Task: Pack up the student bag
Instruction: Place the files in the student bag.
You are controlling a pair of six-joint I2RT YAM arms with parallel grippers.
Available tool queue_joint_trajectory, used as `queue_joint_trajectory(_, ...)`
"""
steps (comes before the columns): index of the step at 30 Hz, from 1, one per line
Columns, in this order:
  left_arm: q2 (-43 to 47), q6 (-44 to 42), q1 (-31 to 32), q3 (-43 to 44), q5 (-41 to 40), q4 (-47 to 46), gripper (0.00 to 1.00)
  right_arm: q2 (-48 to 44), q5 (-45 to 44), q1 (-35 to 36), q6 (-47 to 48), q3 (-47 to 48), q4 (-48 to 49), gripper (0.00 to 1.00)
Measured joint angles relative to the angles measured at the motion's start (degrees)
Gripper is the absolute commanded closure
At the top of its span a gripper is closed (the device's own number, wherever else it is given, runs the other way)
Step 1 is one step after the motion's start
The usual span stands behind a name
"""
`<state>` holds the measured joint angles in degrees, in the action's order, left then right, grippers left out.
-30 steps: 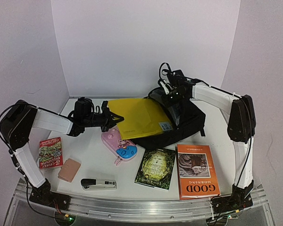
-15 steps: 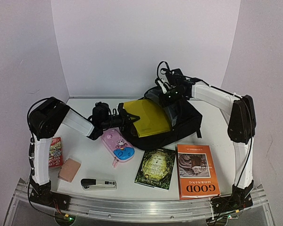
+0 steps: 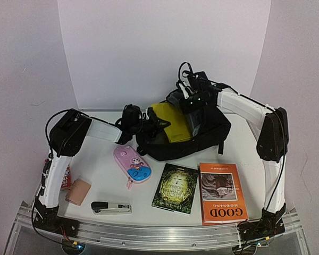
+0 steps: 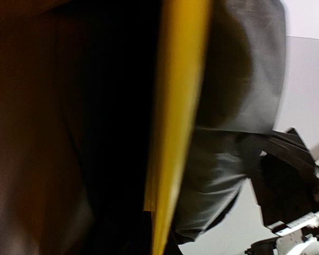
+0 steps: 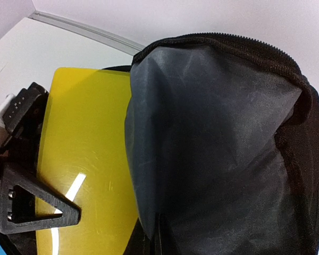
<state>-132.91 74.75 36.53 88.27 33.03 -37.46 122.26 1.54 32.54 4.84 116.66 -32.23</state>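
Room: plain white walls (image 3: 165, 48) stood behind and to both sides of the student bag (image 3: 204, 139). The table (image 3: 98, 159) was white and matte, with a metal rail (image 3: 159, 234) along its near edge.

The student bag lay on its side toward the back of the table, its mouth turned to the left. A yellow folder (image 3: 174, 123) sat mostly inside that mouth, with one end sticking out.

- Left gripper (image 3: 157, 122): at the bag's mouth, jaws pinching the folder's exposed end.
- Right gripper (image 3: 187, 106): at the bag's upper lip, jaws pressed together on the fabric, holding the lip raised.

In front of the bag lay an orange book (image 3: 221, 192), with a dark green book (image 3: 175, 188) just beside it on the left. A pink pencil case (image 3: 132, 163) lay near the bag's front-left corner. Farther front-left of the bag were a stapler (image 3: 111, 207), a small pink pad (image 3: 78, 191) and a red book (image 3: 65, 178) partly hidden behind the left arm (image 3: 56, 170).

View differences:
- Only the overhead view took in all the loose items and walls.
- The right wrist view best showed the bag's grey lining (image 5: 212, 149), the zip (image 5: 244, 45) along the rim, and one black finger of the left gripper lying flat on the folder's face.
- The left wrist view was blurred and gave the folder edge-on, with lining beside it.
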Motion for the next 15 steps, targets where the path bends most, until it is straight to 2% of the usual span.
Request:
queue_joint_trajectory(1, -0.59, -0.66, 0.05, 1.34, -0.33, 1.99, 0.91, 0.0, -0.4, -0.06, 0.23, 0.09, 0.0, 1.0)
queue_joint_trajectory(6, -2.22, -5.55, 0.13, 7.64, -3.38, 15.67, 0.56, 1.25, -2.59, -0.48, 1.69, 1.12, -0.51, 1.0)
queue_joint_trajectory(9, -2.28, -9.15, 0.0, 11.3, -6.38, 25.48, 0.39, 2.76, -3.49, -1.25, 2.02, 2.04, -0.95, 1.0)
queue_joint_trajectory(13, -2.28, -14.59, -0.2, 17.88, -10.51, 39.4, 0.08, 4.93, -3.7, -2.76, 2.12, 3.5, -0.65, 1.0)
queue_joint_trajectory(15, -2.28, -17.7, -0.25, 21.33, -12.63, 45.12, 0.02, 5.41, -3.7, -3.83, 2.14, 3.71, -0.2, 1.0)
